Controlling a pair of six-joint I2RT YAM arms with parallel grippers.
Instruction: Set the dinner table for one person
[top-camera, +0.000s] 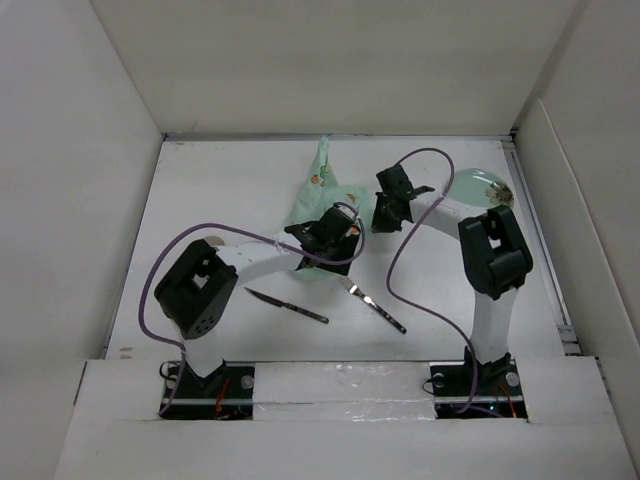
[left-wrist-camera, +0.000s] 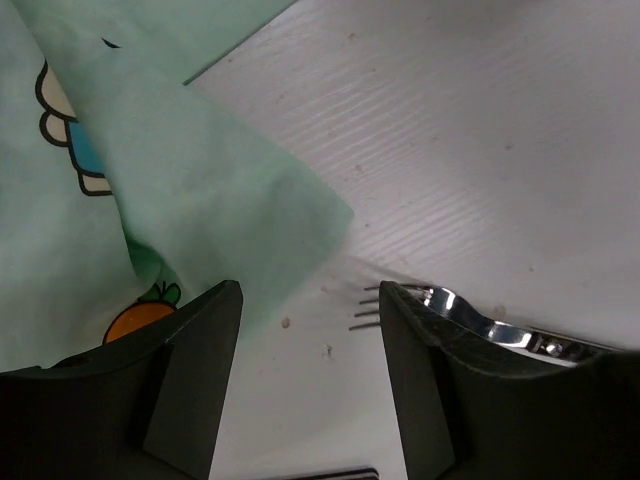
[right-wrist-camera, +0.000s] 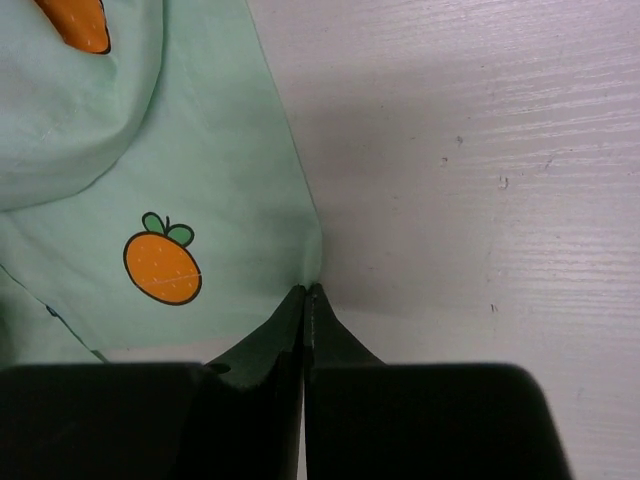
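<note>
Now the white counter (top-camera: 200, 190) fills the view, a crumpled placemat (top-camera: 322, 195) near its middle. Spreading it seems the step: right tool (right-wrist-camera: 305, 293) pinches its edge, left tool (left-wrist-camera: 310, 292) gapes over another edge. Next, pull flat, avoiding the fork (top-camera: 372, 303).

Mint-green placemat (right-wrist-camera: 230, 150) (orange fruit prints)
</note>
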